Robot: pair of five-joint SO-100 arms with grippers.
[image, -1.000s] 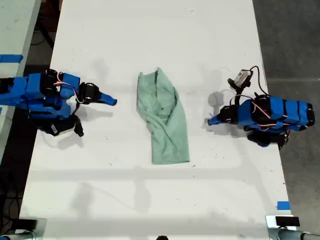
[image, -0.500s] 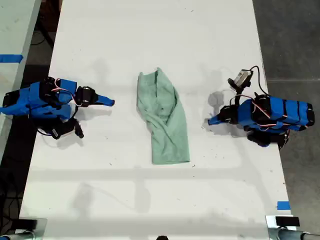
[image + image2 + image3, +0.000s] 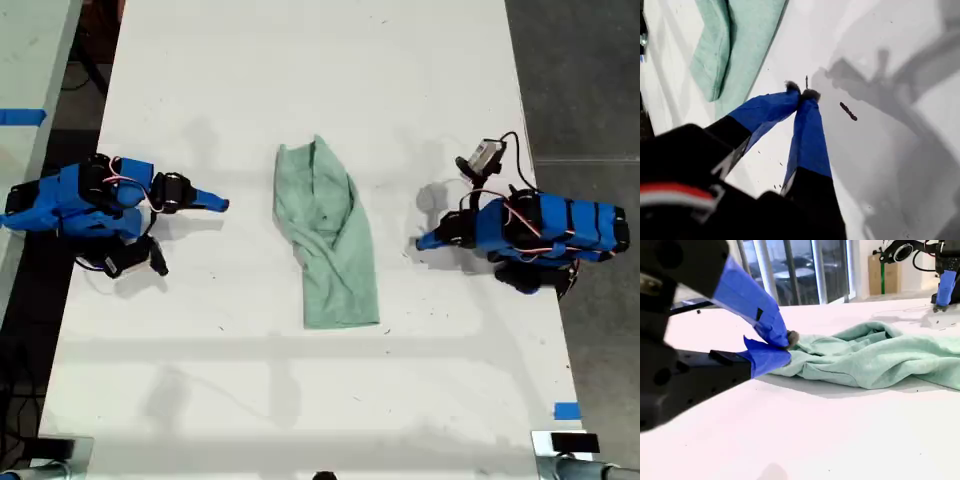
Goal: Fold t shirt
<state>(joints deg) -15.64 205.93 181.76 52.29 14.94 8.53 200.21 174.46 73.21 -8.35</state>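
Shirt (image 3: 327, 240) lies bunched mid-table (image 3: 250, 90), long way running up-down in exterior view. Both pincers shut, holding nothing, well apart from shirt on either side. First pincer (image 3: 802, 93) and second pincer (image 3: 785, 346) both point toward shirt, about equally near.

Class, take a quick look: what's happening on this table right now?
Two blue robot arms are set to fold the t shirt, which lies crumpled and partly folded lengthwise mid-table. Neither arm touches it. My first gripper and my second gripper both have their jaws closed on nothing, just short of the fabric.
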